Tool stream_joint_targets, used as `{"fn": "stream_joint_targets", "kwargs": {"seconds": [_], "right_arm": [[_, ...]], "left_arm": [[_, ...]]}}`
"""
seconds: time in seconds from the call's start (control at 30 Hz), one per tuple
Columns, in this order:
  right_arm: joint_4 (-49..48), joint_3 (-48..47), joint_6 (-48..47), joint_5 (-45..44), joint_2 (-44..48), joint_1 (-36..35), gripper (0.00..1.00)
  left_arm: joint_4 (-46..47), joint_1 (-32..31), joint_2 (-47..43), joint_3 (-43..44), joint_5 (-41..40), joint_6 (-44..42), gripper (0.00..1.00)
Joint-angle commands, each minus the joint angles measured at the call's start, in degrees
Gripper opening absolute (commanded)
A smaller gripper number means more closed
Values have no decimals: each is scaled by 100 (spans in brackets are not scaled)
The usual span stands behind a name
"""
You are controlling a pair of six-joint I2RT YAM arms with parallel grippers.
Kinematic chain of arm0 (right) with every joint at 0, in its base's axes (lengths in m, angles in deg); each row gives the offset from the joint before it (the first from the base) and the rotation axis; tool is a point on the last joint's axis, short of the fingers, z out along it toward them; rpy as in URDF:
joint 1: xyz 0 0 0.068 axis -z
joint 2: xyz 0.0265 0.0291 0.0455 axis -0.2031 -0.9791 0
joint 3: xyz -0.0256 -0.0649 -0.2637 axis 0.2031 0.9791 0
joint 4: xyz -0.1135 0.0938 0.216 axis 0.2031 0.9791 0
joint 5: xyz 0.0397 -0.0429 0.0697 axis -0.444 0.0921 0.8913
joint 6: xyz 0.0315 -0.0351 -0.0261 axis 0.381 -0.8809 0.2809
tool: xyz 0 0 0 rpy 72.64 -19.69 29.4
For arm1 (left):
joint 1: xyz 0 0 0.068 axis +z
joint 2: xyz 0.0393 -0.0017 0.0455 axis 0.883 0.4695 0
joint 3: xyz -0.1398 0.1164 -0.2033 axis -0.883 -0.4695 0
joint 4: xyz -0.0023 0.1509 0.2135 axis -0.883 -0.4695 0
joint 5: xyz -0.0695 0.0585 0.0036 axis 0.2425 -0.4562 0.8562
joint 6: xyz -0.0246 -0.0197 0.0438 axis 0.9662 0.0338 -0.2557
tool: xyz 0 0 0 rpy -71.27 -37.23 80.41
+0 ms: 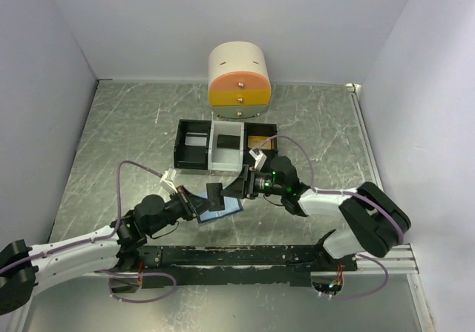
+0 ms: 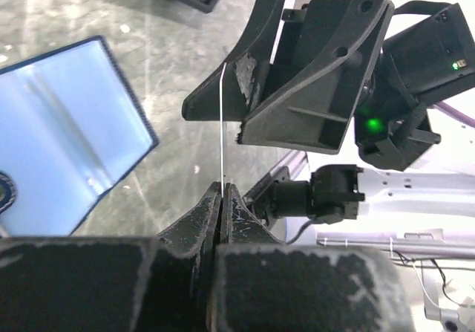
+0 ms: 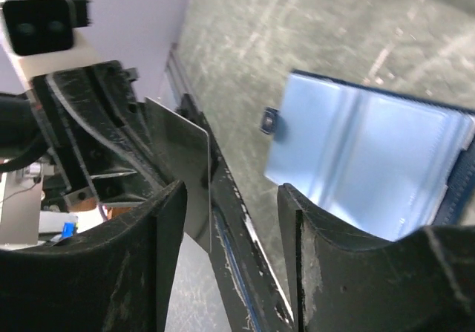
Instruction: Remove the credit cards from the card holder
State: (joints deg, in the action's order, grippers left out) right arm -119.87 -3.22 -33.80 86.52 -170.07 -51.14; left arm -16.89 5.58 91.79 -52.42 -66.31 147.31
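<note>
Now, the left gripper (image 2: 223,192) is pinched tight on a thin, dark, rectangular credit card (image 3: 182,161). It holds the card roughly flat, clear of the light-blue, dark-rimmed folding card holder (image 3: 371,154), which lies open on the scratched grey table (image 1: 126,139). Right gripper (image 3: 231,192) faces it, jaws apart, the card's free end near them. Light, stiff and slick, I'd judge: pinch the flat faces near an edge.

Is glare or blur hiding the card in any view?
Left wrist: card edge-on, only a thin bright line; left fingers soft. Right wrist: card looks dark, holder sheened but readable, right fingers blurred. Top: even light, table streaked with reflections.
</note>
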Motion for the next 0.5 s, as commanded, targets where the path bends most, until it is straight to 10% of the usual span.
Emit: {"fn": "stream_joint_targets", "kwargs": {"seconds": [0.0, 0.47], "right_arm": [[-902, 191, 73, 117, 614, 82, 56], [-2436, 429, 578, 692, 725, 83, 51]], "left_arm": [[344, -40, -352, -3, 521, -589, 6], [750, -35, -707, 84, 907, -1090, 7]]}}
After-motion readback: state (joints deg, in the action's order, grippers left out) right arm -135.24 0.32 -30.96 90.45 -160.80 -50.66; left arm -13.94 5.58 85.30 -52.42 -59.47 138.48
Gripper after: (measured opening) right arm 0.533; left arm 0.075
